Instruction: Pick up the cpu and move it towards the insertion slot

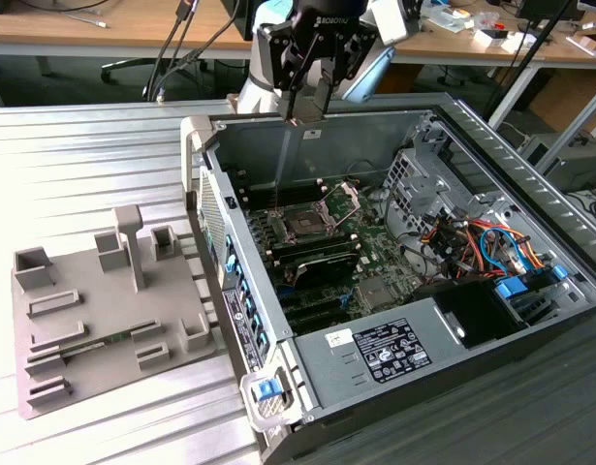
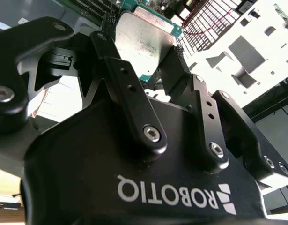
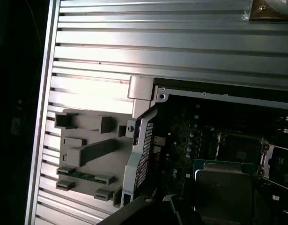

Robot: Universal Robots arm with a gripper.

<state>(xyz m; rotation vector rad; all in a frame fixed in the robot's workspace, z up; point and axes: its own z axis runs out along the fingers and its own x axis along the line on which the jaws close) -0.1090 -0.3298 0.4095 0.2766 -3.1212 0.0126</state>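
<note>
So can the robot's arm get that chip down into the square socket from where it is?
Probably yes. The end effector holds the chip above the open computer case, the socket sits below with its bracket flipped up, and nothing seems to block the drop.

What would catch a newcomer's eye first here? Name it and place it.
The open computer case on the ribbed metal table, its green motherboard laid bare. Above its rear wall hangs the black gripper, jaws shut on the cpu, over the insertion slot. A grey tray sits at the exterior view's left.
</note>
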